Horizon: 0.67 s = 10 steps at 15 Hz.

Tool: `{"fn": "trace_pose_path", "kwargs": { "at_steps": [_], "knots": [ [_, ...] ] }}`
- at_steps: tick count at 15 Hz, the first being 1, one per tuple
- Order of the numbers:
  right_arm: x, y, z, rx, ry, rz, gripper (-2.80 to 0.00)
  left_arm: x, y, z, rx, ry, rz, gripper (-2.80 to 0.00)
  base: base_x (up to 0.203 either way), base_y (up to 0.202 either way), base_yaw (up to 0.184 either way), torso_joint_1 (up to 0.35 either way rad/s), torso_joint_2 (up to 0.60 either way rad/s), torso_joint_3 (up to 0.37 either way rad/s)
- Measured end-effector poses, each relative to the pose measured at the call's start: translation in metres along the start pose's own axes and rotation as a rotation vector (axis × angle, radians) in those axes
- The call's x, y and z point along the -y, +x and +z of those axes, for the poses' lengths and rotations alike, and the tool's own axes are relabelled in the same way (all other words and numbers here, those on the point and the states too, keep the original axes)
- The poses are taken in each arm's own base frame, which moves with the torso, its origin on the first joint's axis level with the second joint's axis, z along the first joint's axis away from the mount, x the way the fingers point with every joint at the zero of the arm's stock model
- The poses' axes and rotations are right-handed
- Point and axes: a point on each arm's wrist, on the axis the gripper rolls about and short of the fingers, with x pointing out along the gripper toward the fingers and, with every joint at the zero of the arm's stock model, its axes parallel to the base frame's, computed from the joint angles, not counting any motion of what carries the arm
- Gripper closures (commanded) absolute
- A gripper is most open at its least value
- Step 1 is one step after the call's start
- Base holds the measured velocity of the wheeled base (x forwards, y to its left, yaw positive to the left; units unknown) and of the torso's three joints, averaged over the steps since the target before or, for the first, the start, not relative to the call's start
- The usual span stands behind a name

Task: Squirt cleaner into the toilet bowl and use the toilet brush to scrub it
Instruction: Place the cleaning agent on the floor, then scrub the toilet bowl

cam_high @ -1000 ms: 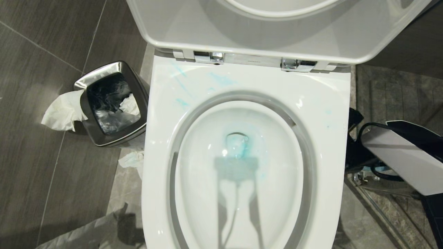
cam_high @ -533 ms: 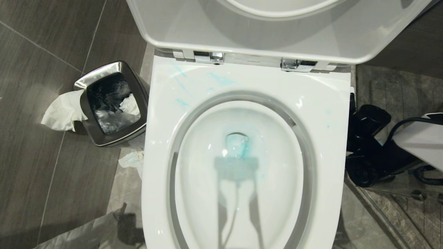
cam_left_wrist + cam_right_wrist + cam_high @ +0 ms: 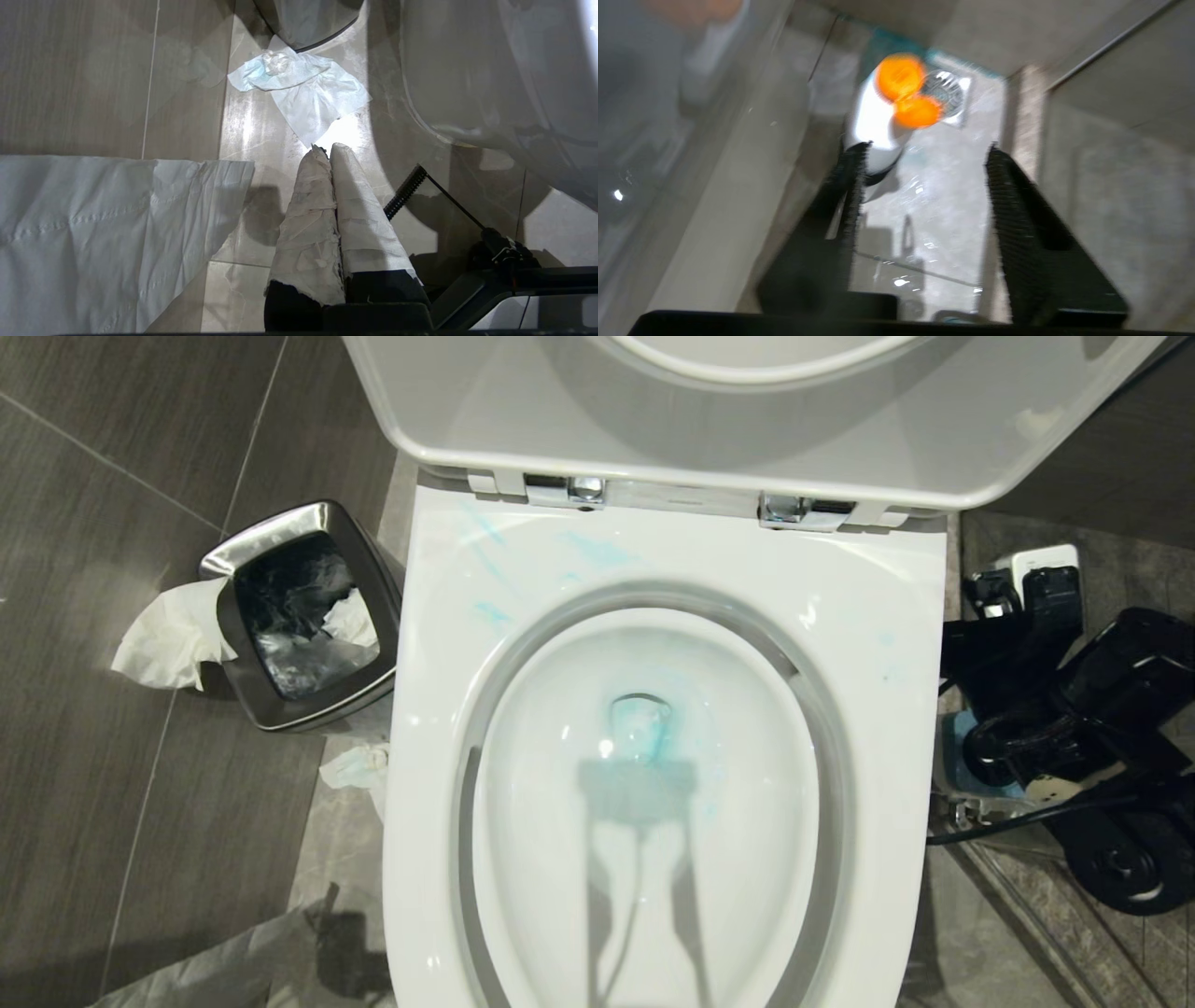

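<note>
Head view looks straight down on the toilet bowl point(image 3: 653, 784), its white seat and the lid raised at the far side behind two chrome hinges point(image 3: 569, 490). Thin turquoise smears of cleaner point(image 3: 597, 553) streak the far left part of the rim, and the water at the drain is tinted the same blue. On the floor to the left stands a small steel waste bin point(image 3: 299, 616) lined with a black bag, a white tissue point(image 3: 168, 635) draped over its left rim and another crumpled tissue point(image 3: 355, 767) lying between the bin and the toilet.

To the right of the toilet, low beside the rim edge, the black right arm reaches toward the floor; the right gripper point(image 3: 924, 205) itself is best seen from its own wrist camera, where its two black ribbed fingers point(image 3: 850, 186) stand apart with floor showing between them, holding nothing. Just beyond the fingers stands a white bottle with an orange cap point(image 3: 896, 93), next to a steel floor drain point(image 3: 948, 95). That view is blurred, so I cannot tell whether a finger touches the bottle. A patch of blue shows under the arm in the head view; the toilet brush I cannot make out.

The left gripper point(image 3: 327, 149) hangs near the floor on the toilet's left, its cloth-wrapped fingers pressed together, empty, pointing toward a blue-stained tissue.
</note>
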Motion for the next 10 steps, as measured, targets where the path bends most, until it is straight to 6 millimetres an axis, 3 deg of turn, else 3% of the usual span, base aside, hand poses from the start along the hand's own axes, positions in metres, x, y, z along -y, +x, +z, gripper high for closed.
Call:
{"fn": "trace_pose_path", "kwargs": {
  "at_steps": [3,10],
  "knots": [
    [0.009,-0.016,0.016,0.013,-0.008,-0.047,0.00,0.000,0.000,0.000,0.000,0.000,0.000,0.00,0.000,0.000,0.000,0.000,0.00,0.000],
    [0.027,-0.057,0.029,-0.062,-0.047,-0.088,0.00,0.000,0.000,0.000,0.000,0.000,0.000,0.00,0.000,0.000,0.000,0.000,0.00,0.000]
  ]
}}
